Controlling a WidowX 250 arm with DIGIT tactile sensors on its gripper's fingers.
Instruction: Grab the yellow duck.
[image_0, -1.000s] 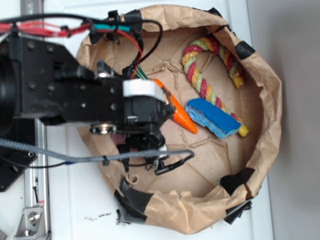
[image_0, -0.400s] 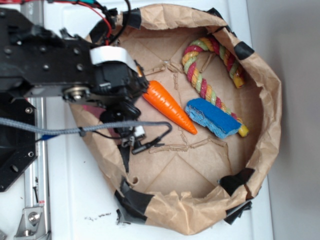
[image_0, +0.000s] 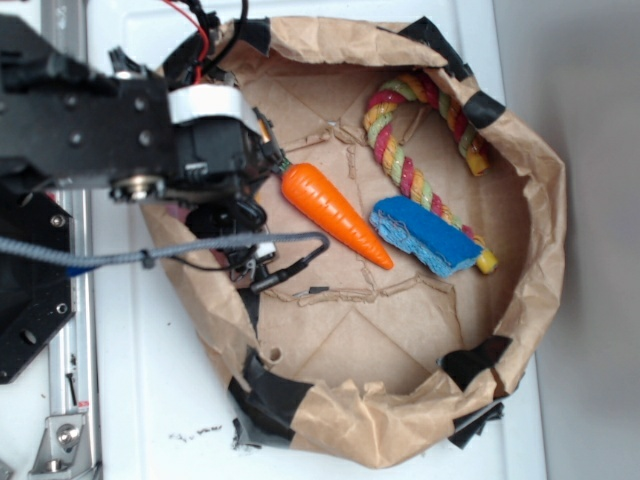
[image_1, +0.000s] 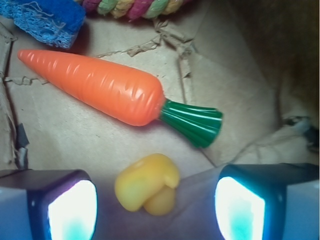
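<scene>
In the brown paper bowl (image_0: 520, 150) lie the carrot (image_1: 100, 87), rope (image_0: 420, 140), blue sponge (image_0: 425, 235) and yellow duck (image_1: 147, 184), which sits between the gripper's (image_1: 156, 207) open fingers.

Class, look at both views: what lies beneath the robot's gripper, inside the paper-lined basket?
The wrist view shows the yellow duck between the open jaws of the gripper, beside the carrot. In the exterior view the arm hides the duck.

The gripper (image_1: 155, 210) stands open, and the yellow duck (image_1: 147, 183) lies between its fingers with bare paper on both sides. The carrot (image_1: 100, 87) lies just beyond the duck, a narrow strip of floor between them. The paper bowl's wall (image_1: 280, 60) rises close on the right. Sponge (image_1: 42, 20) and rope (image_1: 135, 7) lie farther off.
</scene>
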